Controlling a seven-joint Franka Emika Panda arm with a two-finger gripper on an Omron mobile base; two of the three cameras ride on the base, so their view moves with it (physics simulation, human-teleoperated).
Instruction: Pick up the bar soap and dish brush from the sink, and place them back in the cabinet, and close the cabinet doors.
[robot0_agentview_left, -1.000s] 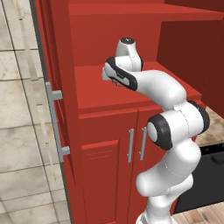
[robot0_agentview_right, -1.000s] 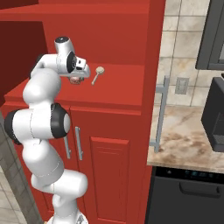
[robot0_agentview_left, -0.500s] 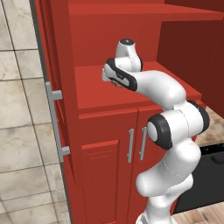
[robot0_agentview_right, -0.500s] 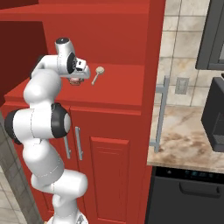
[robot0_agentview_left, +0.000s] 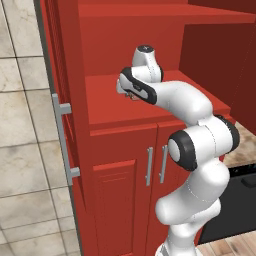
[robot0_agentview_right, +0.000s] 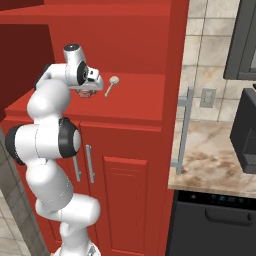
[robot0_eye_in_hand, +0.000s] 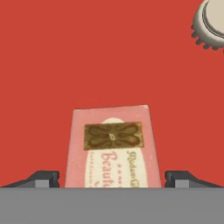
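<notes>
The bar soap (robot0_eye_in_hand: 111, 146), a pink-faced block with a brown emblem, lies flat on the red shelf (robot0_agentview_left: 107, 107) of the cabinet (robot0_agentview_right: 140, 30). My gripper (robot0_eye_in_hand: 111, 179) hangs just over it, open. One dark fingertip (robot0_eye_in_hand: 43, 178) stands off each side of the soap with a small gap. In the base views the gripper (robot0_agentview_right: 87, 93) (robot0_agentview_left: 128, 94) sits low over the shelf. The dish brush (robot0_agentview_right: 111, 85) lies on the shelf beside it, and its round pale head (robot0_eye_in_hand: 212, 24) shows at the hand view's top right. Both cabinet doors stand open: the left one (robot0_agentview_left: 55, 75) and the right one (robot0_agentview_right: 175, 75). The sink is out of view.
Long silver bar handles (robot0_agentview_left: 64, 140) (robot0_agentview_right: 182, 130) stick out from the open doors. Below the shelf are smaller red doors with short handles (robot0_agentview_left: 155, 165). To the right are a marbled counter (robot0_agentview_right: 215, 160), a dark appliance (robot0_agentview_right: 247, 130) on it and a black appliance front (robot0_agentview_right: 215, 220) beneath.
The fingers are still open around the bar soap, which still rests on the shelf. The arm has hardly moved.
</notes>
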